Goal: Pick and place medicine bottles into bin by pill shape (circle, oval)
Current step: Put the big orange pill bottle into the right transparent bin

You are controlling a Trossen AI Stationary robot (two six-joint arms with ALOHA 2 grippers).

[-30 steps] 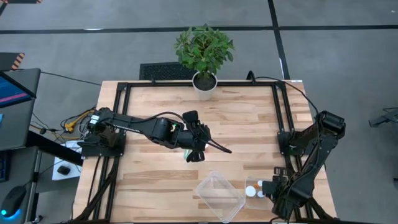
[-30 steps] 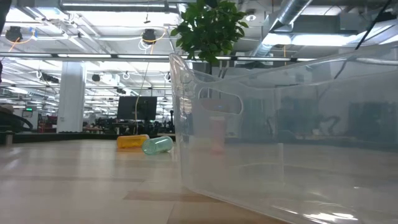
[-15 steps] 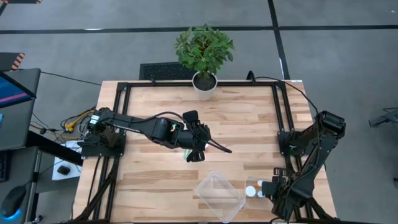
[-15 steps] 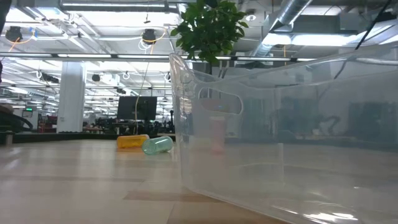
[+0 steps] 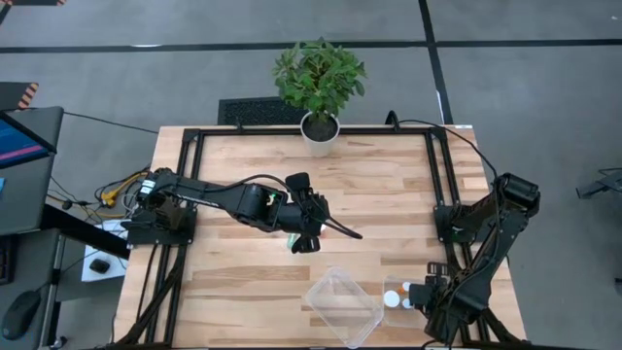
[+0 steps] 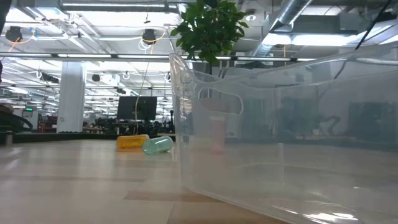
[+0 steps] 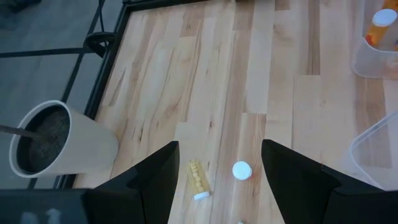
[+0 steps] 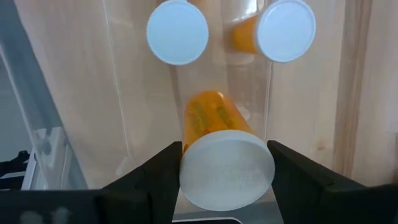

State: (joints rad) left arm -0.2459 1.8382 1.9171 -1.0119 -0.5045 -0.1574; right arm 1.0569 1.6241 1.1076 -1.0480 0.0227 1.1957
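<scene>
My right gripper (image 8: 227,186) at the table's near right (image 5: 416,292) is shut on an amber bottle (image 8: 211,118) with a white cap. Just beyond it, two more white-capped bottles (image 8: 177,31) (image 8: 286,31) stand in a small clear tub (image 5: 394,297). My left gripper (image 7: 217,180) is open over the table's middle (image 5: 313,231) and touches nothing. Beyond its fingers, a yellowish bottle (image 7: 198,179) lies on its side on the wood, beside a white cap (image 7: 242,170). In the low view the yellowish bottle (image 6: 132,142) and a greenish bottle (image 6: 157,145) lie on their sides. My right gripper pinches the amber bottle at its cap end (image 8: 186,168) between the two fingers, one on each side of the white cap. The bottle lies along the fingers, its cap toward the wrist and its body pointing at the small clear tub.
A large clear bin (image 5: 345,306) stands at the near middle and fills the right of the low view (image 6: 280,155). A potted plant in a white pot (image 5: 319,126) stands at the far edge and also shows in the left wrist view (image 7: 56,146). Black frame rails (image 5: 180,194) run along the table's sides.
</scene>
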